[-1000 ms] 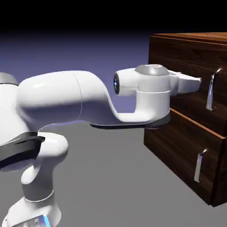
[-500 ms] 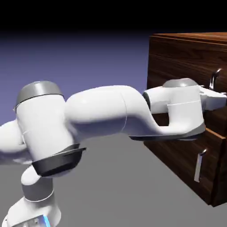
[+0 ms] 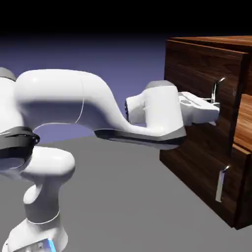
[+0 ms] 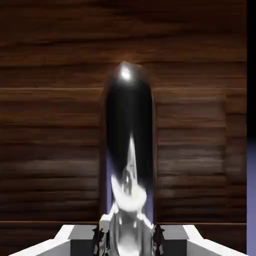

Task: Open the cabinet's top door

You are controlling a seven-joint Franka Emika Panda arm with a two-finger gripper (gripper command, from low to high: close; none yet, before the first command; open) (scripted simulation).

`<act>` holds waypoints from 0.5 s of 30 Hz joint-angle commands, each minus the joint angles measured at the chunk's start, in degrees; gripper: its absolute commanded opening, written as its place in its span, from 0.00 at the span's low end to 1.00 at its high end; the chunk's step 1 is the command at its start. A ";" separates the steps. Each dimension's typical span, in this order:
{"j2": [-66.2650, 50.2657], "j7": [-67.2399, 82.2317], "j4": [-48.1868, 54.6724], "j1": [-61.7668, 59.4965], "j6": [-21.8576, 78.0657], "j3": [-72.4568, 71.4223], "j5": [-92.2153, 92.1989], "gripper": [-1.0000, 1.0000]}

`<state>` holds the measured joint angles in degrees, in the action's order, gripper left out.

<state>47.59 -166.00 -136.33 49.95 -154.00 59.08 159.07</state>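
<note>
Top door (image 3: pixel 197 64) of the cabinet (image 3: pixel 216 38) stands partly open on the exterior view's right, its near edge swung out from the body and its far edge close against it. Beside that near edge, a strip of lighter wood (image 3: pixel 245 118) shows in the gap. The gripper (image 4: pixel 127 240) is clamped on the top door's handle (image 4: pixel 129 100), a long, curved, shiny piece standing upright on the dark grain; in the hand view it runs down between the two fingertips, one to its left and one to its right. Below, the lower panel (image 3: pixel 197 155) sits closed, with its shorter, straighter handle (image 3: pixel 220 186) near its right end, well apart from the gripper. The white arm (image 3: pixel 54 98) reaches across from the left, roughly level with the top door, while its base (image 3: pixel 37 236) stands at the lower left, above the grey floor (image 3: pixel 123 206).
</note>
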 commanded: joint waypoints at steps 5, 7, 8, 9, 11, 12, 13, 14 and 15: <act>0.33 0.00 -7.20 -10.38 3.50 -9.35 -5.58 0.00; 0.73 0.00 -9.87 -14.53 4.62 -13.35 -8.02 0.00; 0.98 0.00 -11.15 -16.61 5.12 -15.41 -9.31 0.00; 1.28 0.00 -12.40 -18.66 5.56 -17.48 -10.62 0.00; 1.97 0.00 -14.74 -22.67 6.30 -21.63 -13.33 0.00; 2.36 0.00 -15.83 -24.63 6.58 -23.71 -14.71 0.00; 2.77 0.00 -16.87 -26.57 6.80 -25.79 -16.11 0.00; 3.21 0.00 -17.87 -28.47 6.96 -27.86 -17.53 0.00; 3.68 0.00 -18.81 -30.36 7.06 -29.94 -18.97 0.00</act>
<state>51.27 -166.00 -155.13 19.59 -146.99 29.15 140.23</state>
